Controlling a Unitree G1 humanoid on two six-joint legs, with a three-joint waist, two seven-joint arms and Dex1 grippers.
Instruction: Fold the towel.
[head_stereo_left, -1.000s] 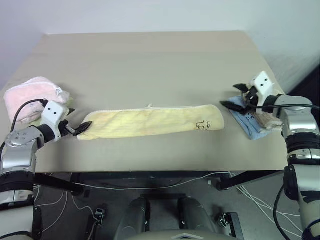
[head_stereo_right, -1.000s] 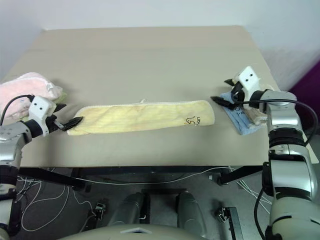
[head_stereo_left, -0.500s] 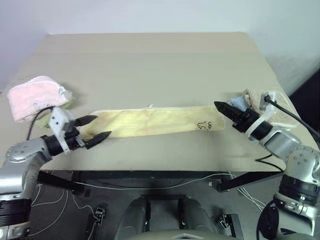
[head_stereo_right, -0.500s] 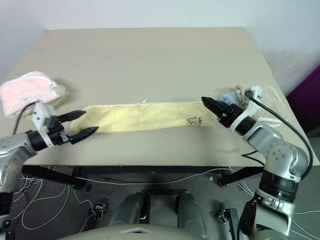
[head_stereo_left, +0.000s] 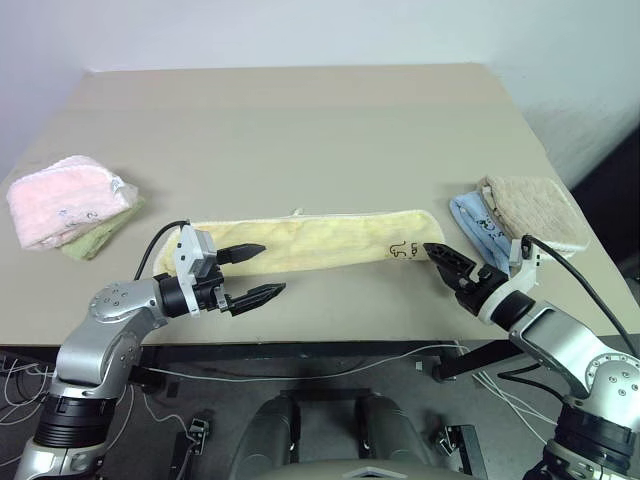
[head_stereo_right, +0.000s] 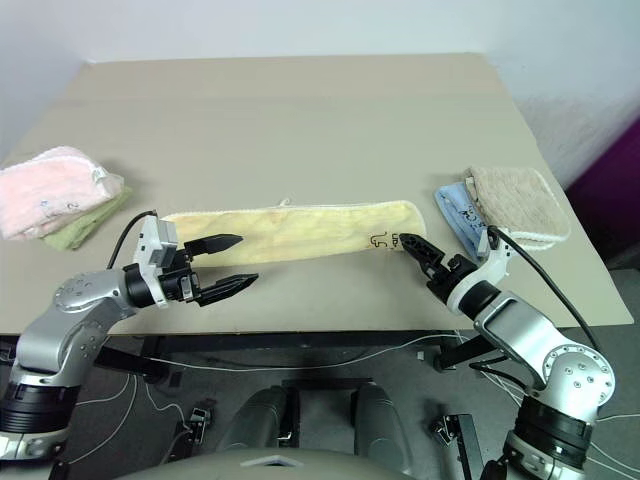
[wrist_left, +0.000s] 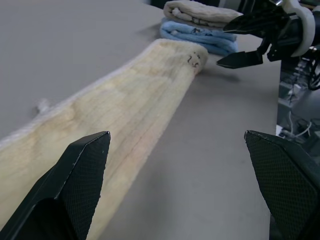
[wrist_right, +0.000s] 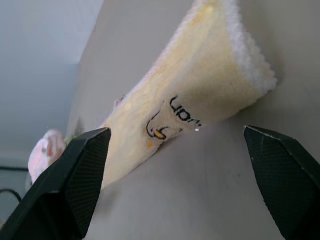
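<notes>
Far left, a pink towel (head_stereo_left: 60, 197) sits folded on the table (head_stereo_left: 300, 130). Left gripper (head_stereo_left: 250, 272) hovers with fingers spread wide over the near end of the towel (head_stereo_left: 320, 242) — a long yellow strip lying flat. Right gripper (head_stereo_left: 447, 266), fingers apart too, empty beside the printed end — beige towel (head_stereo_left: 530, 213) beyond.

We see beige table (head_stereo_left: 300, 120) w/ matte top, square-ish, far edge running near plain white wall (head_stereo_left: 250, 30). Wall continues down right side past table edge. Dark purple patch (head_stereo_right: 610, 170) at far right, can't tell what it is. Under near table edge: black frame bar (head_stereo_left: 490, 357), white cables (head_stereo_left: 330, 372) strung along it, more cables on grey floor (head_stereo_left: 140, 420). Light even, soft shadows only.
</notes>
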